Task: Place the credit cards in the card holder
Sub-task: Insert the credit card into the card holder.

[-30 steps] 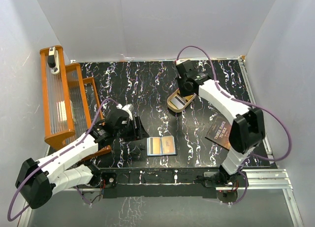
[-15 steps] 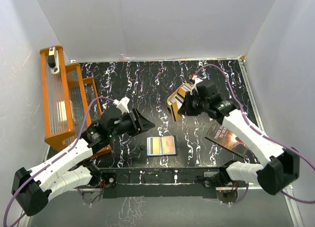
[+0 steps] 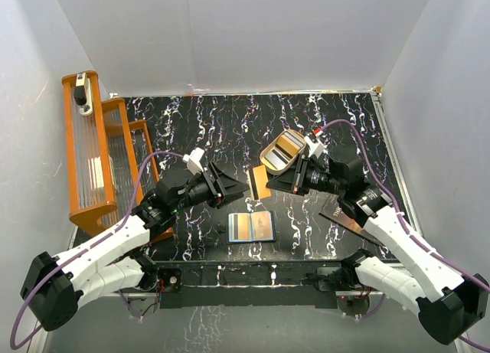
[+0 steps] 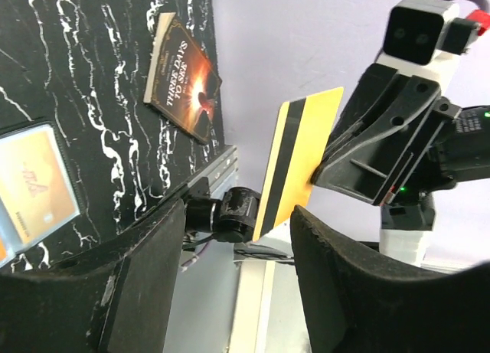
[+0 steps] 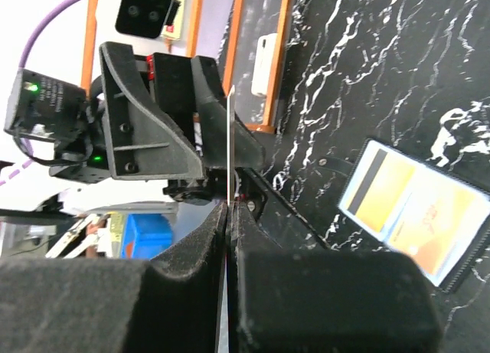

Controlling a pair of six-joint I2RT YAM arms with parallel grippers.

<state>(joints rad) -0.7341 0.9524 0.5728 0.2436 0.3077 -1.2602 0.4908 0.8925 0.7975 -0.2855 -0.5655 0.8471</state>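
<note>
A gold-orange credit card [image 3: 260,182] with a black stripe hangs upright above the table's middle, and my right gripper [image 3: 277,181] is shut on its edge. In the right wrist view the card [image 5: 230,138] is a thin edge-on line rising from the closed fingers [image 5: 230,207]. My left gripper [image 3: 242,187] faces it from the left, open and holding nothing. In the left wrist view the card [image 4: 298,161] stands just beyond the spread fingers [image 4: 239,215]. The card holder [image 3: 251,227] lies open on the table below, with two gold cards showing in it [image 5: 413,207].
The tan oval tray [image 3: 264,154] behind the right gripper holds more cards [image 3: 285,148]. A dark book [image 3: 337,207] lies at the right, partly under the right arm. An orange rack [image 3: 96,154] stands along the left wall.
The right arm swung from the tray toward the centre, carrying the gold card. The left gripper rose and moved right to face it.
</note>
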